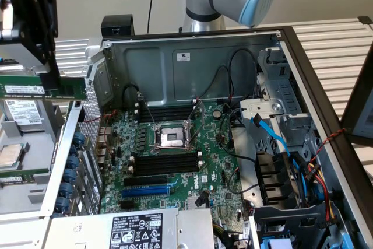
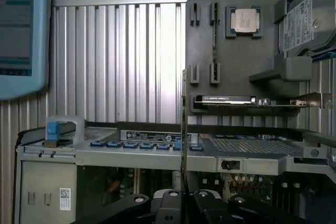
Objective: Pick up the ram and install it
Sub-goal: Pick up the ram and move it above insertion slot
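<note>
**1. Current state**

The gripper (image 1: 51,77) is closed to a narrow gap on the ram (image 1: 41,89). The fingers (image 2: 169,203) clamp the stick across its 2 flat faces. The ram is held level, outside the computer case (image 1: 175,80), above the parts tray (image 1: 23,193) at the exterior view's left. Its inner end is just beside the case's perforated wall (image 1: 88,115); contact cannot be confirmed. The black memory slots (image 1: 166,162) on the motherboard (image 1: 175,196) are well apart from the ram and appear unoccupied.

**2. Hazards**

- Collision: the ram end is close to the perforated wall. Sideways travel at this height is likely to strike the wall and twist the stick in the grip.
- Slip: the fingers hold 1 short section of a long, thin board. Any knock at the free end can rotate it.
- Misalignment: a rotated or offset stick will probably miss the slot or jam against a slot end.
- Snagging: loose cables (image 1: 204,94) run near the upper slots and could catch the ram during descent.
</note>
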Controlling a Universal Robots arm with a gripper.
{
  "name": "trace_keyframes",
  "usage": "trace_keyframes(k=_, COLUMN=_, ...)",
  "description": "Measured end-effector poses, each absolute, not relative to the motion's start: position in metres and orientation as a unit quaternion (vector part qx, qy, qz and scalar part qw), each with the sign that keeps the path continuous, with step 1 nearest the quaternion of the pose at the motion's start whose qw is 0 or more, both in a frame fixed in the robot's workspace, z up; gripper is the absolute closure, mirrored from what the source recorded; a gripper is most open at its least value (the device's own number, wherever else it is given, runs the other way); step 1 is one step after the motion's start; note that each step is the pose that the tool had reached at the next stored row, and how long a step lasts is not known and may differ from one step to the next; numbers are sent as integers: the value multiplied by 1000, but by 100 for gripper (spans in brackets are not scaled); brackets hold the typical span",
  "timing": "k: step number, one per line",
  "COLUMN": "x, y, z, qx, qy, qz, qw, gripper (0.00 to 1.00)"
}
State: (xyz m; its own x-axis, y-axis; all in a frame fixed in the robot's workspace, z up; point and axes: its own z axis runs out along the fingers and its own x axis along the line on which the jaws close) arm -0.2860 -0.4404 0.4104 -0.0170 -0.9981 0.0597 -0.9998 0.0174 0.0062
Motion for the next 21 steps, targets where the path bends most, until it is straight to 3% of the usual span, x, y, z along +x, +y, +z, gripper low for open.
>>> trace_keyframes(k=21, x=-191, y=-441, z=411, qx=709, qy=-705, qz=17, qw=23, gripper=87)
